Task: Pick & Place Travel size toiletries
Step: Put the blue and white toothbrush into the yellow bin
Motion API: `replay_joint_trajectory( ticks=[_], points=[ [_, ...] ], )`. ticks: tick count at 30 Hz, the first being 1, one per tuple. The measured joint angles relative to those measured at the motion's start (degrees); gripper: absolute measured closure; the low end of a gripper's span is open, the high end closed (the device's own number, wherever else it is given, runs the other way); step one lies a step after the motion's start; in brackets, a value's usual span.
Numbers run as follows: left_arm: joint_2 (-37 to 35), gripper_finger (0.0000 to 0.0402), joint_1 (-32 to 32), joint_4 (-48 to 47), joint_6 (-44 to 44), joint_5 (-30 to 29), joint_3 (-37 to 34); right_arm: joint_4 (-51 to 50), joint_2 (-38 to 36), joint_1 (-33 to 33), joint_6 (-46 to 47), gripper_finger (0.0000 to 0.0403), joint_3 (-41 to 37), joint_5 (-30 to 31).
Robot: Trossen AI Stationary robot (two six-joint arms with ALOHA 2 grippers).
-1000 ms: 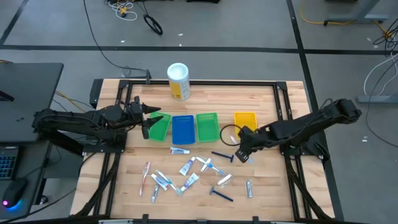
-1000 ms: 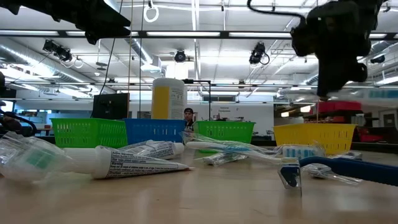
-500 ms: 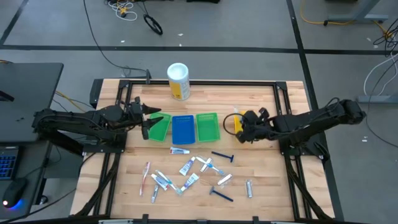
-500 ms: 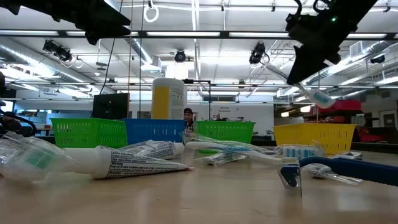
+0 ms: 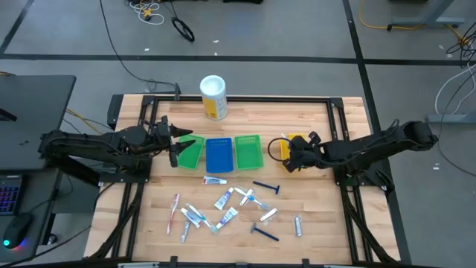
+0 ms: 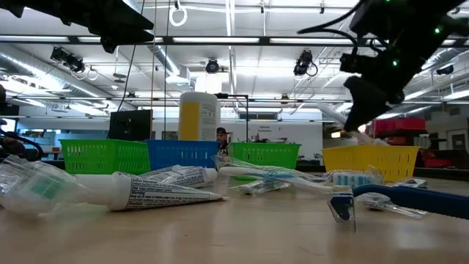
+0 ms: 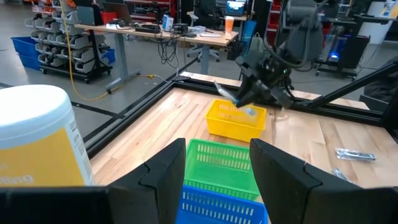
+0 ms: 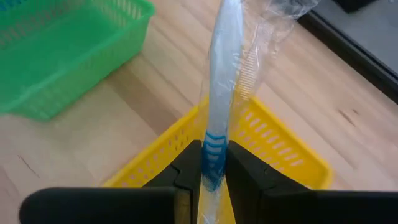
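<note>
My right gripper (image 5: 291,155) hangs over the near left corner of the yellow tray (image 5: 297,140), shut on a pale toothbrush (image 8: 221,74) in a clear wrapper. The toothbrush also shows in the left wrist view (image 7: 234,103), slanting above the yellow tray (image 7: 236,121). My left gripper (image 5: 175,146) stands open above the left green tray (image 5: 191,152), with nothing between its fingers (image 7: 168,171). Several other toiletries lie flat on the table's near half: small tubes (image 5: 225,199), razors (image 5: 265,187) and a toothbrush (image 5: 175,212). My right gripper pinches the toothbrush between its two fingers (image 8: 186,174) at a blue-banded stretch of the shaft (image 8: 214,144), through the wrapper. The fingers slant down from the table's right side and the toothbrush runs on ahead of them. It is lifted clear, above the yellow tray (image 8: 280,149).
A blue tray (image 5: 219,155) and a second green tray (image 5: 248,151) stand in a row between the left green tray and the yellow one. A tall white-and-yellow canister (image 5: 213,97) stands at the far edge. Black frame rails (image 5: 338,123) border the table.
My right gripper has carried the toothbrush across above the table, toward the far edge, to above the yellow tray. It has rolled and tipped downward, so the toothbrush, level a second ago, now slants toward the tray. It has stayed shut.
</note>
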Motion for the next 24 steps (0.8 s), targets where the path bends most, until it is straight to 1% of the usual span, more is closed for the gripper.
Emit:
replay_joint_trajectory(
  ticks=[3,5,7,11,14,24],
  points=[
    [0.0,0.0214,0.0,-0.01,0.0,0.0,0.0,4.72,0.01,0.0,-0.91,0.0339,-3.56,-0.25],
    [0.02,0.0214,0.0,-0.01,-0.02,0.02,0.0,6.49,0.02,0.0,-0.82,0.0339,-4.99,-1.56],
    [0.0,0.0214,0.0,-0.01,-0.02,0.01,0.0,7.02,0.02,0.0,-0.8,0.0339,-5.36,-1.71],
    [0.01,0.0214,0.0,0.01,-0.02,0.0,0.0,7.07,0.0,-0.82,-1.09,0.0332,-5.36,-4.42],
    [0.0,0.0214,0.0,0.0,-0.02,0.0,0.0,6.86,0.0,-1.93,-1.26,0.0318,-5.36,-6.98],
    [0.02,0.0214,0.0,0.01,-0.02,0.0,0.0,6.77,0.0,-3.76,-3.15,0.0258,-5.36,-7.55]
  ],
)
